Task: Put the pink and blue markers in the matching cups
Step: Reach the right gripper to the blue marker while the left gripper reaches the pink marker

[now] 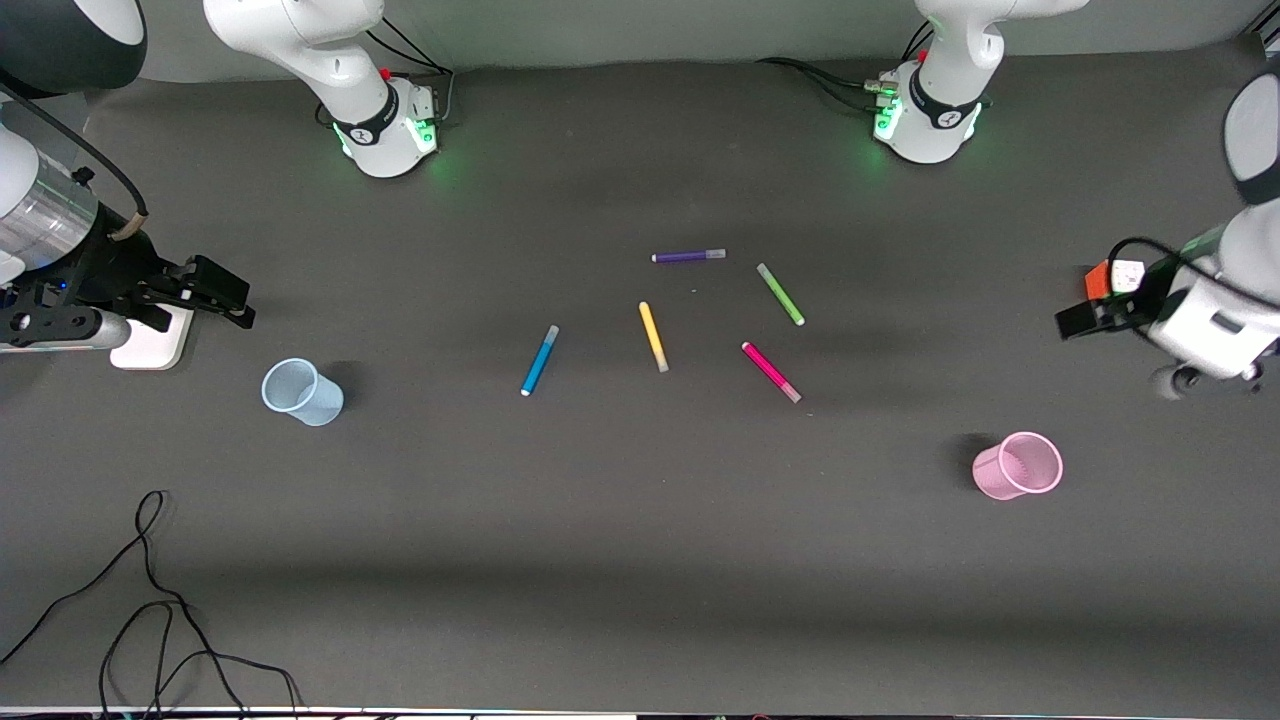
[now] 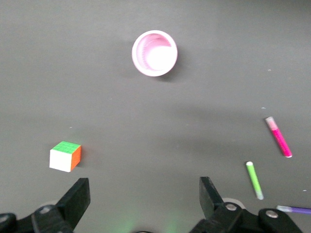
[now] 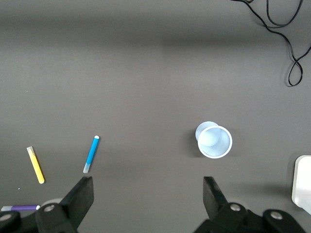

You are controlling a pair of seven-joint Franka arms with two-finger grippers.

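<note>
Pink cup [image 1: 1018, 466], markers [image 1: 771, 372] apparently well apart from open fingers [image 2: 77, 196]

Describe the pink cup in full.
The pink cup is small and tapered, with a fine mesh-like texture, open mouth up and nothing visible inside. It stands upright on the dark table toward the left arm's end, nearer the front camera than the pink marker. Nothing touches it.
</note>
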